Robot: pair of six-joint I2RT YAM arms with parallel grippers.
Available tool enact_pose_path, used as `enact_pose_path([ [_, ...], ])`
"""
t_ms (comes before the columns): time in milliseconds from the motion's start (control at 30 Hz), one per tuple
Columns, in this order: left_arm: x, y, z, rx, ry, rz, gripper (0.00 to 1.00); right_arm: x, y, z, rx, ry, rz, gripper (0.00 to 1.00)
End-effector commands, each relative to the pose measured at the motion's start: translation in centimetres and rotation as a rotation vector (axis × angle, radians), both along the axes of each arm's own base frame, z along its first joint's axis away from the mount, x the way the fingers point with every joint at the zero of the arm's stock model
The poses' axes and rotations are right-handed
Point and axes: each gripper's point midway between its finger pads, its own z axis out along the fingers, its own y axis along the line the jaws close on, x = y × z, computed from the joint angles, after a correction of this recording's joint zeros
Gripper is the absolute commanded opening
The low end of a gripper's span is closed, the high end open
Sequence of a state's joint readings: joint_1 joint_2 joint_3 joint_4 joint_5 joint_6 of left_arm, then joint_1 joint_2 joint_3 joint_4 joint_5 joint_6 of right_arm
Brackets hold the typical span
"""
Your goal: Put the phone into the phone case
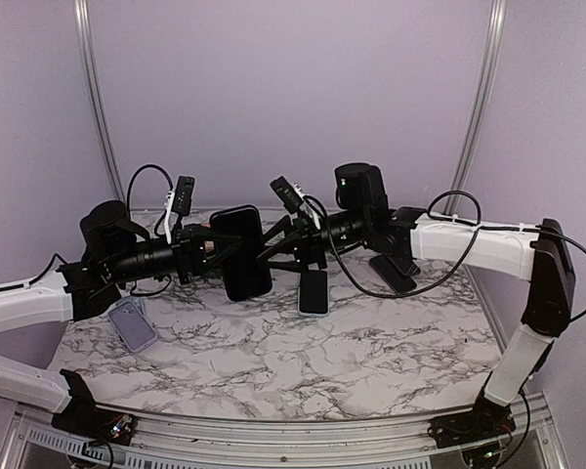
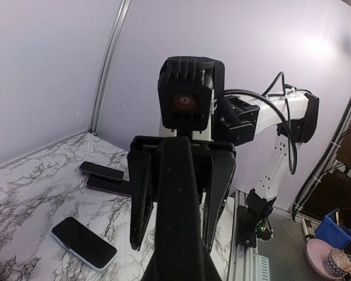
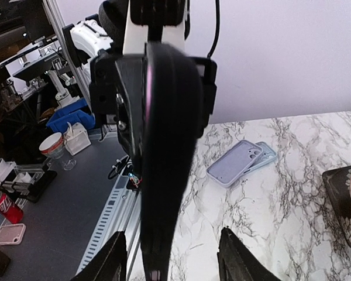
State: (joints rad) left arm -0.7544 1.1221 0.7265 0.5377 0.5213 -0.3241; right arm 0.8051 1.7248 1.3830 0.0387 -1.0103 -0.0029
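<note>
left gripper [image 2: 179, 196] clamped on phone [image 1: 244, 252]: glossy black rounded slab, upright, centre frame | right gripper [image 3: 172, 259] fingers spread, facing it | lilac phone case [image 1: 132, 324] flat, lower left | table [image 1: 371, 362] veined white marble

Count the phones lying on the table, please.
3: a light-edged phone near the middle of the table, and two dark phones, side by side, at far right. More may be hidden.

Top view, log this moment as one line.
left gripper: shut on black phone, raised | right gripper: open around phone edge | lilac case: on table, untouched
</note>
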Motion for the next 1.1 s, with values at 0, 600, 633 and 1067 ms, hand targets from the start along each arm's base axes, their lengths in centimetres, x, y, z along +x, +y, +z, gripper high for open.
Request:
enact_pose_path([
  [0, -1.1, 1.0, 4.4, -0.096, -0.105, 0.001, 0.00, -0.3, -0.1, -1.4, 0.012, 0.027, -0.028, 0.52],
  [600, -1.4, 0.5, 2.9, -0.069, -0.105, -0.032, 0.23, -0.8, 0.0, -0.9, 0.044, -0.005, -0.022, 0.00],
  [633, -1.5, 0.4, 2.6, -0.061, -0.107, -0.040, 0.34, -1.0, 0.0, -0.4, 0.055, -0.008, -0.013, 0.00],
  [1067, -2.7, -0.7, 0.5, -0.018, -0.105, -0.112, 0.48, -2.5, -1.5, 5.5, 0.204, -0.093, 0.002, 0.00],
])
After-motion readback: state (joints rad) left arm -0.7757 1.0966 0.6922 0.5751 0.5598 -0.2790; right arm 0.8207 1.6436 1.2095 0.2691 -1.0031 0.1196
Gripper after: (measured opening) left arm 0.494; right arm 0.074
